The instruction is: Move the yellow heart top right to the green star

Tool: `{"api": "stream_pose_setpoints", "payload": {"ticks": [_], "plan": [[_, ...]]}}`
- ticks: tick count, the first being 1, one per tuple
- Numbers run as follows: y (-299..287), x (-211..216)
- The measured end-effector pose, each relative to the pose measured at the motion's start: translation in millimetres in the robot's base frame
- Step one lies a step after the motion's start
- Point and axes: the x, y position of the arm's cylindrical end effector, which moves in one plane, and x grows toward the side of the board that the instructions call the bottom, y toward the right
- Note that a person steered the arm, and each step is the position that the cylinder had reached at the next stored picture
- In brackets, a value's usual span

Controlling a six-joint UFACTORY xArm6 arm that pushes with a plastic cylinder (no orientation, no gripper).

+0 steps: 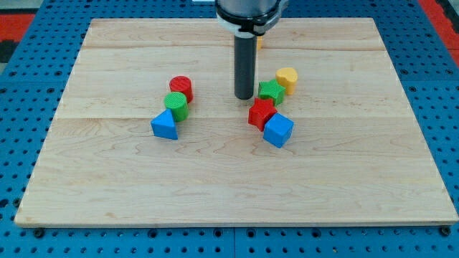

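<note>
The yellow heart [287, 77] lies on the wooden board, touching the green star [271, 91] at the star's upper right. My tip [244, 97] stands just to the view's left of the green star, with a small gap between them. A red star [261, 113] lies right below the green star, and a blue cube [278, 130] sits at the red star's lower right.
A red cylinder [181, 87], a green cylinder [176, 104] and a blue triangle [164, 125] form a line at the view's left of centre. A yellow-orange block [259, 41] peeks out behind the rod near the top. The board's edge [237, 223] borders blue pegboard.
</note>
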Motion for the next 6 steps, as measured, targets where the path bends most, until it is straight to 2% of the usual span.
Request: {"api": "stream_pose_setpoints", "payload": {"ticks": [1,2,3,4,6], "plan": [[33.2,-2.6],[11.7,-6.8],[10.1,-28.6],[50.3,-28.6],[72.5,-27.0]]}}
